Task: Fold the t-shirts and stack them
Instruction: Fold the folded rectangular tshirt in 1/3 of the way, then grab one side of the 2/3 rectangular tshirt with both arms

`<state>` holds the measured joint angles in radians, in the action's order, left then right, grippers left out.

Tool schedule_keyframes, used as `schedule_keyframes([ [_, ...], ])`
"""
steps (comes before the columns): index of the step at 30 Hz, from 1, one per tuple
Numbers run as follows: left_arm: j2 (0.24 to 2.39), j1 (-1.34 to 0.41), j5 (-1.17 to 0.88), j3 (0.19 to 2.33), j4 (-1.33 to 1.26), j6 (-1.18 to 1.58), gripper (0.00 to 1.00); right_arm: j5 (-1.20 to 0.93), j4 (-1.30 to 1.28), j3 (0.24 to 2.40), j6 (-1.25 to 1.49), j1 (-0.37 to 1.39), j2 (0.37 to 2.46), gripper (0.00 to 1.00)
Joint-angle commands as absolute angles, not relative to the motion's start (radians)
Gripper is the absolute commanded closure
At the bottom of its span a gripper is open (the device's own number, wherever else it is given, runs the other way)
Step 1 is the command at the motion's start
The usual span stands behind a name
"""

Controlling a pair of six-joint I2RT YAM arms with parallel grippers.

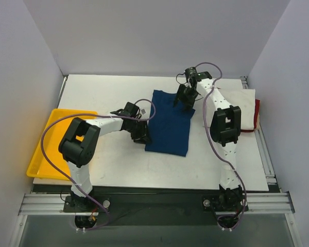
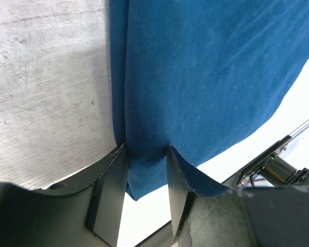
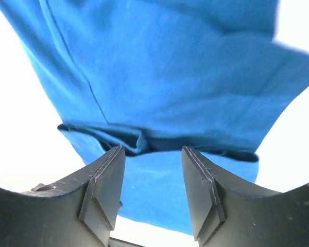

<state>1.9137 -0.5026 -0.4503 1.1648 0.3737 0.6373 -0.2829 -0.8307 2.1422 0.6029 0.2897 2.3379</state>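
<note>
The navy blue t-shirt lies folded into a long rectangle in the middle of the table. My left gripper is at its near-left corner. In the left wrist view the gripper is partly open around that corner of the shirt, and cloth drapes over the right finger. My right gripper is over the shirt's far right part. Its jaws stand open above the blue cloth, with a rumpled fold at the fingertips. A cream-white t-shirt and a red t-shirt lie at the right edge.
A yellow plastic tray sits at the table's left edge. Grey walls close in the back and both sides. The right arm's forearm reaches over the table beside the cream-white and red shirts.
</note>
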Motion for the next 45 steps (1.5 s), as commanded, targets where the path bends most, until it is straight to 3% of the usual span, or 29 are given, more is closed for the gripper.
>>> schedule_keyframes([
  [1, 1.895, -0.511, -0.414, 1.157, 0.425, 0.588, 0.53, -0.276, -0.862, 2.154, 0.634, 0.285, 2.307, 0.52],
  [8, 1.839, -0.511, -0.405, 1.131, 0.423, 0.580, 0.46, -0.291, -0.796, 1.889, 0.597, 0.285, 2.114, 0.52],
  [16, 1.727, -0.508, -0.436, 1.034, 0.348, 0.581, 0.43, -0.288, -0.647, 1.388, 0.630, 0.327, 1.797, 0.52],
  [26, 1.638, -0.511, -0.459, 0.922, 0.272, 0.604, 0.42, -0.268, -0.506, 0.974, 0.712, 0.373, 1.600, 0.52],
  [37, 1.594, -0.509, -0.440, 0.902, 0.276, 0.612, 0.42, -0.281, -0.445, 0.925, 0.699, 0.391, 1.646, 0.54],
  [45, 1.623, -0.509, -0.417, 0.933, 0.293, 0.620, 0.43, -0.284, -0.462, 0.916, 0.693, 0.393, 1.701, 0.66],
])
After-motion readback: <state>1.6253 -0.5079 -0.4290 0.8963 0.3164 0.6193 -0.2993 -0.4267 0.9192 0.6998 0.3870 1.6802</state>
